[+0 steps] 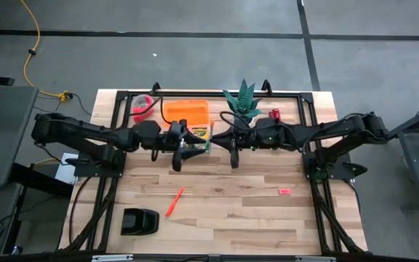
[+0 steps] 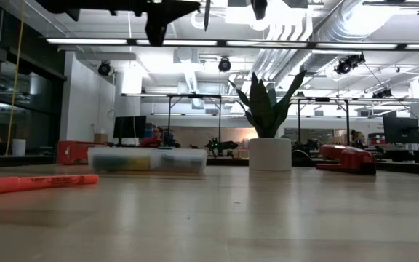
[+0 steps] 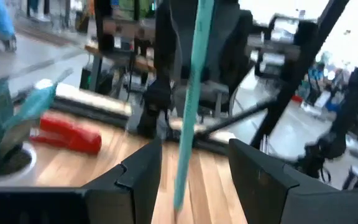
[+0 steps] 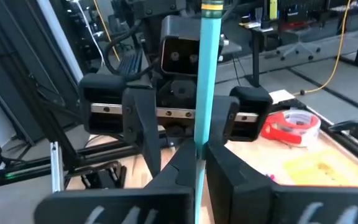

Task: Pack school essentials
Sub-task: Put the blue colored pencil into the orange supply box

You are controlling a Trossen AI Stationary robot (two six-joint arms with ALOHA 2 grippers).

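Note:
A teal pencil point(image 4: 205, 74) is held up in the air between my two grippers, above the middle of the table's far half. My right gripper point(image 4: 199, 171) is shut on it. My left gripper point(image 3: 188, 177) faces it, open, with one finger on each side of the pencil's other end point(image 3: 185, 155) and apart from it. A clear box point(image 1: 195, 131) with a yellow-and-green crayon box inside stands below them. One orange-red stick point(image 1: 174, 201) and the pink eraser point(image 1: 284, 191) lie flat on the table. The blue pen is not visible. My right gripper pinches the teal pencil between its two fingers at one end point(image 4: 199, 146). The pencil runs on out past the fingertips, in line with them, toward my left gripper. It is lifted clear of the table.
An orange lid point(image 1: 186, 113) and a red tape roll point(image 1: 144, 107) lie at the far edge. A potted plant point(image 1: 242, 102) and the red stapler point(image 1: 274, 113) stand far right of centre. The squat black object point(image 1: 140, 220) sits near left.

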